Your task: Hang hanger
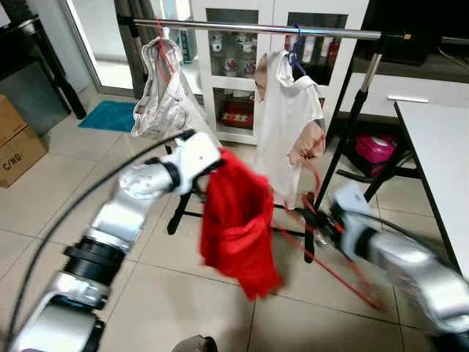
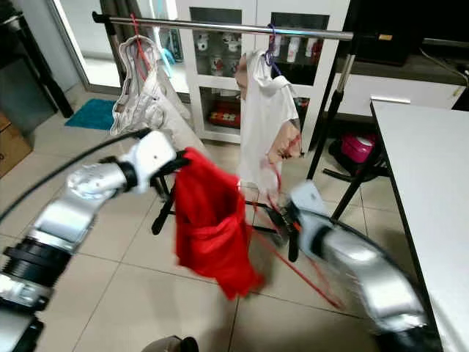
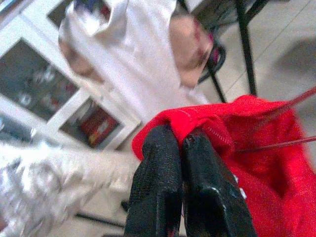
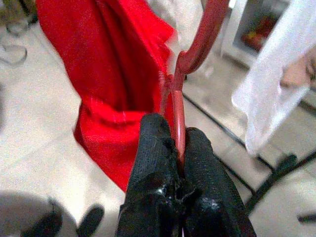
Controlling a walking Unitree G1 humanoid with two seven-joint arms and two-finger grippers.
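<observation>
A red garment [image 1: 238, 224] hangs in mid air in front of the clothes rail [image 1: 256, 28]. My left gripper [image 3: 181, 148] is shut on its top edge, at about waist height of the rack. A red hanger [image 4: 190, 59] runs from the garment's opening toward my right side; its thin wire [image 1: 330, 268] shows blurred. My right gripper [image 4: 177, 143] is shut on the hanger's neck just below its hook. The right arm [image 1: 410, 264] is blurred.
Two garments hang on the rail: a silvery one [image 1: 161, 95] at left and a white shirt [image 1: 287, 125] on a blue hanger at centre. The rack's black legs [image 1: 322, 183] stand behind. A white table [image 1: 440, 161] is at right, a cardboard box [image 1: 18, 143] at left.
</observation>
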